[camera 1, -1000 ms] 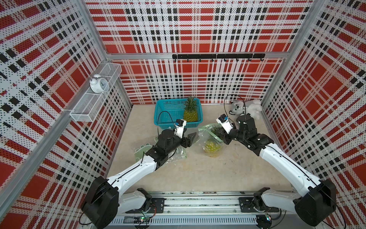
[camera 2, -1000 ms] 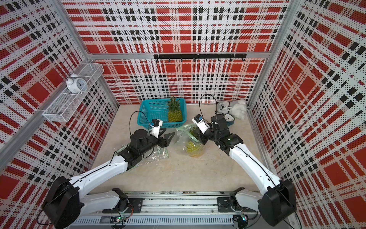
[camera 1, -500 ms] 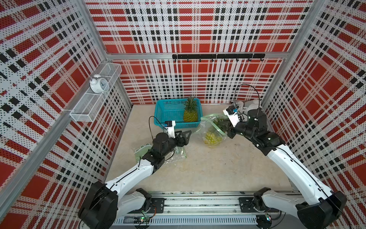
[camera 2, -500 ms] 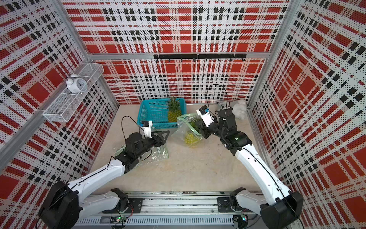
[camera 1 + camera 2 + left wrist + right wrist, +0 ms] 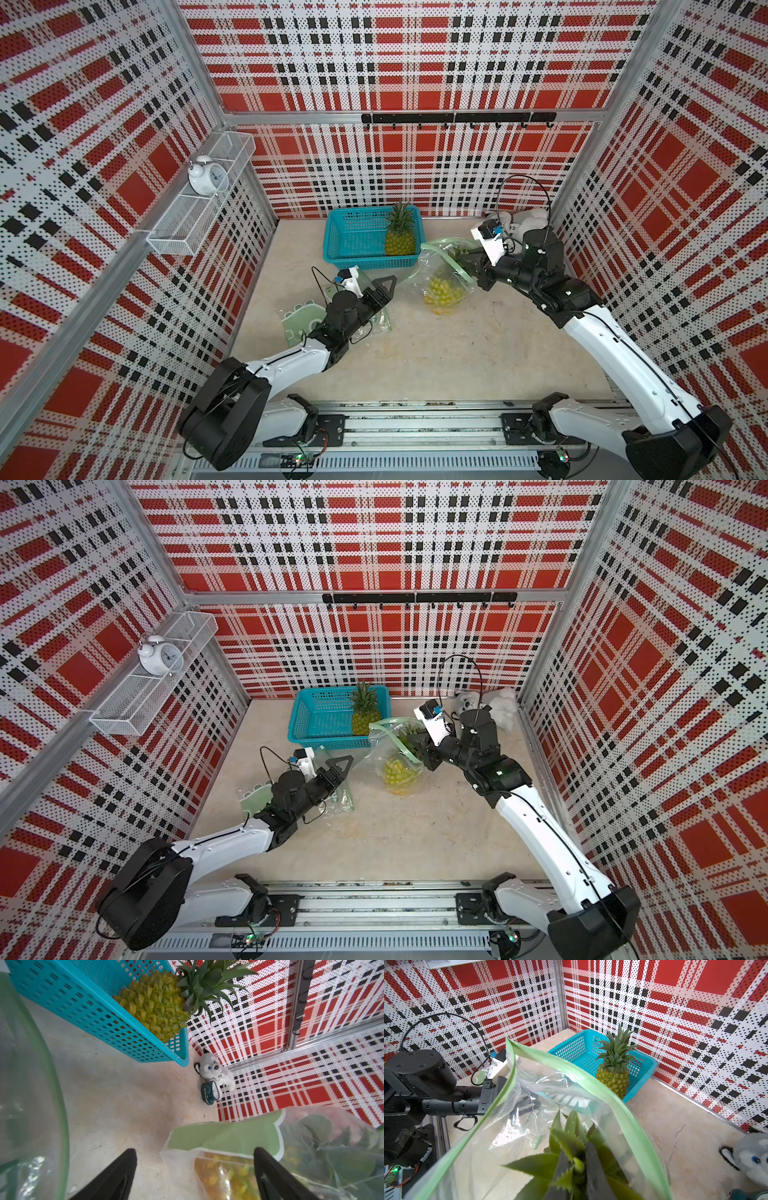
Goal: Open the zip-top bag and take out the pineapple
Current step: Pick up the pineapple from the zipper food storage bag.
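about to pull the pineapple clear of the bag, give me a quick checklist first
1. Right gripper shut on the bagged pineapple's crown: ok.
2. Zip-top bag mouth open around the crown: ok.
3. Left gripper holding the bag down: not ok, it is open and beside the bag.
4. Fruit body out of the bag: not ok.
5. Basket space free beside the other pineapple: ok.

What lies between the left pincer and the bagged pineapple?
In both top views only bare tabletop separates the open left pincer from the zip-top bag around the pineapple; the right pincer grips its crown.
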Controlling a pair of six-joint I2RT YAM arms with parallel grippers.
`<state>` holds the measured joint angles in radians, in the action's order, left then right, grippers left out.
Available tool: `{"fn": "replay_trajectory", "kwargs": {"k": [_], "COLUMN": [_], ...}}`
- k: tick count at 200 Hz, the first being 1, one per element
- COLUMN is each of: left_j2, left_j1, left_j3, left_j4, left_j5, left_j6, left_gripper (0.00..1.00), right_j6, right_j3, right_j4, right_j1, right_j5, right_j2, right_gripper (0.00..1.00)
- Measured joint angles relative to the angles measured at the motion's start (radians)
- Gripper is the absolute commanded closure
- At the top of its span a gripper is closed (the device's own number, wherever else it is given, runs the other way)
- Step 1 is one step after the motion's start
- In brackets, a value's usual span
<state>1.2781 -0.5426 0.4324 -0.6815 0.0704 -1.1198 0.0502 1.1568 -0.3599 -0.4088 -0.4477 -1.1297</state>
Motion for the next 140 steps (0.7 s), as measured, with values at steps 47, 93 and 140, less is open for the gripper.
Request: {"fn": "replay_trajectory", "kwargs": {"k": [47, 93, 140], "left_j2": [0.092, 0.13, 0.228], "left_j1": [-0.019, -0.037, -0.036], "left_j3": [-0.019, -0.019, -0.019], "left_j4": [-0.173, -0.258, -0.367], "left_j5": [0.008, 0.008, 0.024], "left_j6": [-0.11, -0.154, -0.18], "left_gripper": [0.09, 0.26, 0.73], "right_j6": [-0.024, -0.041, -0.057], "right_j3": [0.003, 0.003, 0.003], "right_j4": [0.029, 0.044, 0.061], "right_j1": [0.0, 0.0, 0.0], "right_j5": [-0.016, -0.029, -0.046], "right_j2": [0.0, 0.0, 0.0], "right_gripper": [1.0, 1.0, 1.0]}}
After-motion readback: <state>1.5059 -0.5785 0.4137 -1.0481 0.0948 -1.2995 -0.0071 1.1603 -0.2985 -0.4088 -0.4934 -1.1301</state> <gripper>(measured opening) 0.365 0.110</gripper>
